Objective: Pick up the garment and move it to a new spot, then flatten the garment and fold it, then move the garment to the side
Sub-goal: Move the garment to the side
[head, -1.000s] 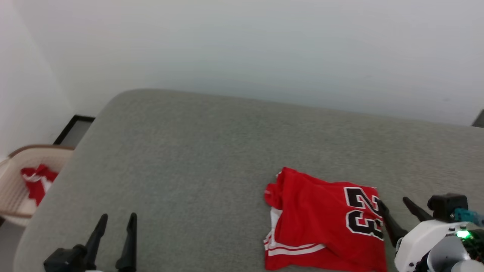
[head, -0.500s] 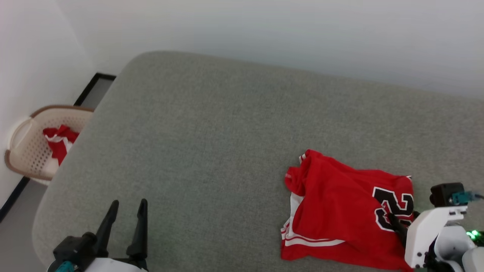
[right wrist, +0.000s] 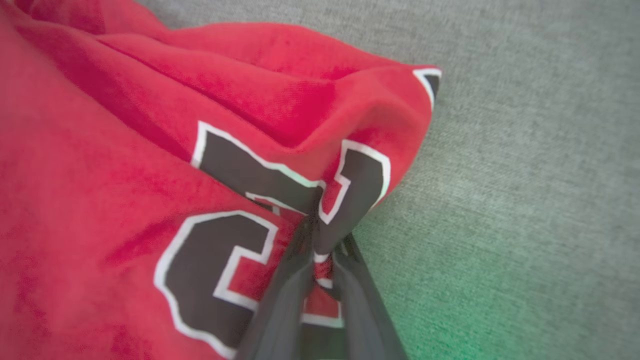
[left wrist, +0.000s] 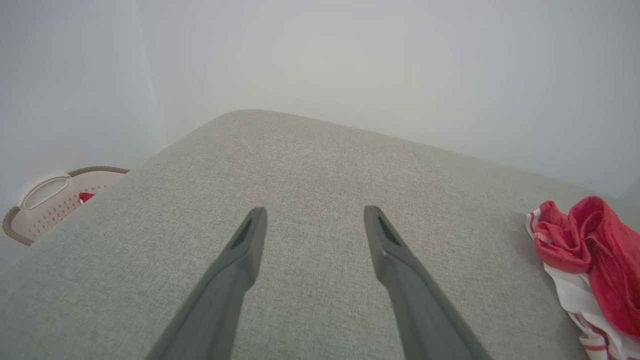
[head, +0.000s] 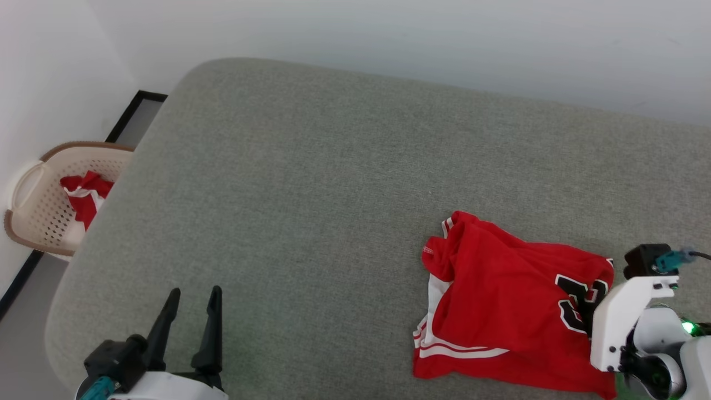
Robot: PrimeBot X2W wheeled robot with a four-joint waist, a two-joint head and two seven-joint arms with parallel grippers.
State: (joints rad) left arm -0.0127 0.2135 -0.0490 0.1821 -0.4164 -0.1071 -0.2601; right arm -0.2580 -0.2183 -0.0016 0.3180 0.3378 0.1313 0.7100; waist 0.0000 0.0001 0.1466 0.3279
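Observation:
The garment point(head: 500, 300), a red jersey with white striped trim and a black white-edged number, lies folded and rumpled on the grey cushioned surface point(head: 305, 194) at the right. My right gripper point(head: 586, 319) sits at the garment's right edge, over the number. In the right wrist view its two fingers have come together on a pinched fold of the garment point(right wrist: 150, 125) at the number; the right gripper point(right wrist: 320, 235) is shut on that fabric. My left gripper point(head: 191, 294) stands open at the lower left, far from the garment point(left wrist: 590, 250). Nothing lies between the left gripper point(left wrist: 312, 220) fingers.
A beige perforated laundry basket point(head: 33, 216) stands on the floor off the surface's left edge, with another red and white cloth point(head: 83, 194) in it. The basket point(left wrist: 45, 195) also shows at the left wrist view's left edge. A pale wall runs behind the surface.
The head camera has tilted down, shifting the whole picture. My right gripper, open beside the garment's right edge before, has moved onto the number and closed, bunching the fabric there. The left gripper stays open.

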